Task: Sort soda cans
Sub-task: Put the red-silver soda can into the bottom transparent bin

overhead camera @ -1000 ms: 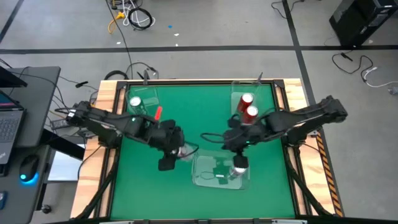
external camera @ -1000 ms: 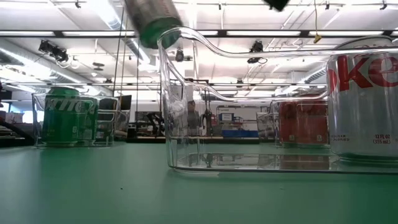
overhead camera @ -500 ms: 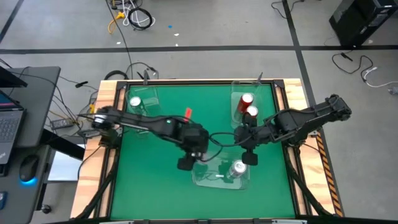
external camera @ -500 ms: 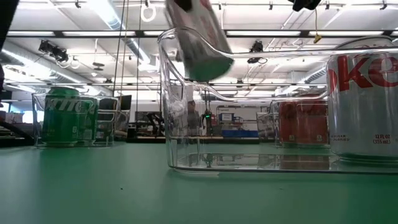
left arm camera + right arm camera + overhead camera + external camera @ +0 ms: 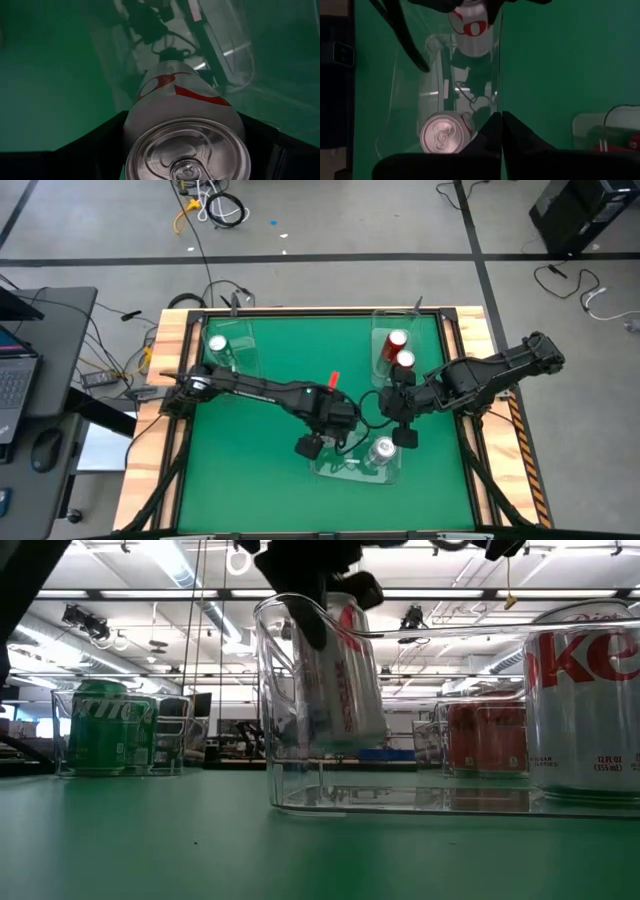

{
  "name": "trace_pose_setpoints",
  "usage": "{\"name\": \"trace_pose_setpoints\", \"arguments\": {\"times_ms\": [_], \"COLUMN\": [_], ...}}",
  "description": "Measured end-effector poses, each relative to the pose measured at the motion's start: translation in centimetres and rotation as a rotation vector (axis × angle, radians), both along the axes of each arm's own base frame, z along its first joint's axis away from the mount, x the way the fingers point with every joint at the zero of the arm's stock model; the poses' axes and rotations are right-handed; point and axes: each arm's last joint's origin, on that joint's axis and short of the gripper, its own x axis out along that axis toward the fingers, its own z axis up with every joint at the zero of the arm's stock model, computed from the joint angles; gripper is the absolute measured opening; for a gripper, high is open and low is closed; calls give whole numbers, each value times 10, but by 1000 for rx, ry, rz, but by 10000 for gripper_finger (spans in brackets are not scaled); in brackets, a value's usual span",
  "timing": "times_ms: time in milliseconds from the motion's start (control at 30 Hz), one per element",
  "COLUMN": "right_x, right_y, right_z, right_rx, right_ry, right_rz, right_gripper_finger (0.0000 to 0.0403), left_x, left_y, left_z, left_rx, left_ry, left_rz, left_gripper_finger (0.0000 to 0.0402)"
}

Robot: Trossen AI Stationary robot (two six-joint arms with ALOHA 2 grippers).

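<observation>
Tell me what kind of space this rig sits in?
Probably a large robotics lab or industrial workshop: the low view shows a high ceiling with strip lights and workstations behind; the high view shows taped concrete floor, loose cables and a laptop beside the table.

Glossy clear plastic tray holds shiny metal silver cans; around the tray, matt green mat in a wooden frame.

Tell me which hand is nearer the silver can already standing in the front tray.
Right. The right hand hovers just beside the standing silver can; the left hand holds another can at the tray's far end.
</observation>
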Motion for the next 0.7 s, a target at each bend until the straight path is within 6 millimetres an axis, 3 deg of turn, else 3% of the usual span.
{"name": "trace_pose_setpoints", "arguments": {"times_ms": [267,700], "right_x": [0,0], "right_y": [0,0], "right_z": [-1,-1], "right_rx": [1,3], "right_ry": [9,10], "right_rz": [-8,-10], "right_gripper_finger": [0,0], "left_x": [1,8], "left_y": [-7,-18], "left_z": [-4,-14], "left_rx": [-95,-101], "left_ry": [26,0], "left_rz": [-56,-51], "left_gripper_finger": [296,296]}}
